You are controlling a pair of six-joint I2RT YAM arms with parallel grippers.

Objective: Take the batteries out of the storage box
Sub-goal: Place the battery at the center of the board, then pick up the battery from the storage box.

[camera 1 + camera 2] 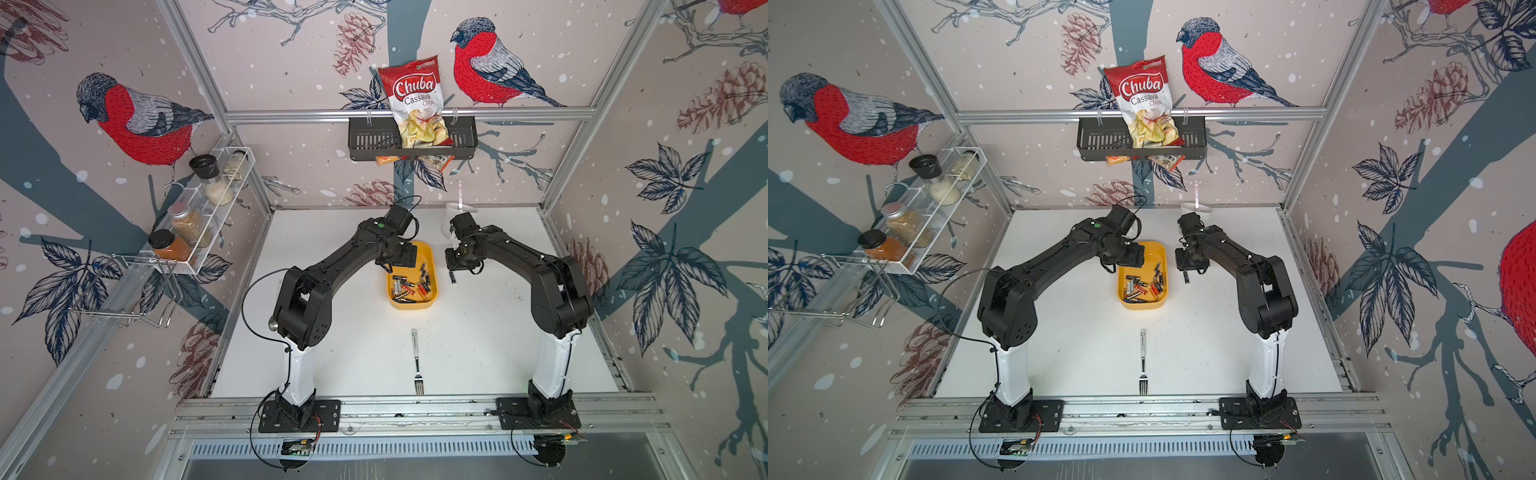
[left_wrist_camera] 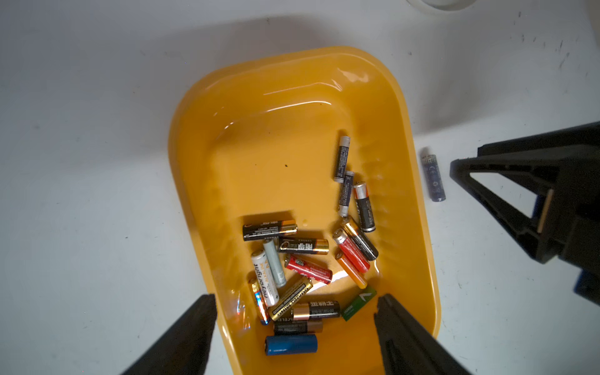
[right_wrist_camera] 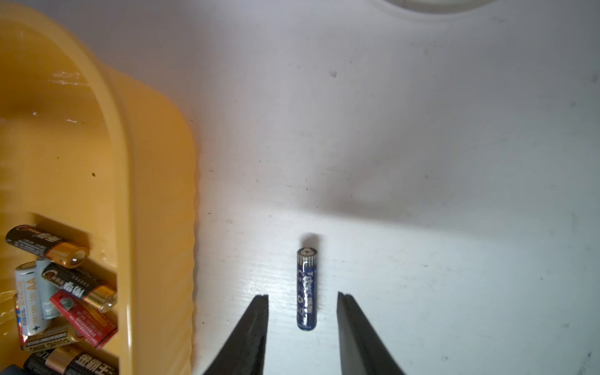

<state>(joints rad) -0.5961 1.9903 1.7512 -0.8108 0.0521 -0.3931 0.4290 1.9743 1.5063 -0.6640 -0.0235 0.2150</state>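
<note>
I read the right gripper [image 3: 302, 296] as spread. It straddles a blue battery [image 3: 306, 289] without touching it. That cell lies flat on the white table [image 3: 422, 162], long axis along the fingers, just beside the storage box [image 3: 156, 194]. The left gripper [image 2: 295, 300] is wide apart and empty above the box end where the batteries [image 2: 305, 269] are heaped. I judge the left arm nearer for the next pick. Cells directly beneath it run finger to finger, so I expect to need a wrist turn.
</note>
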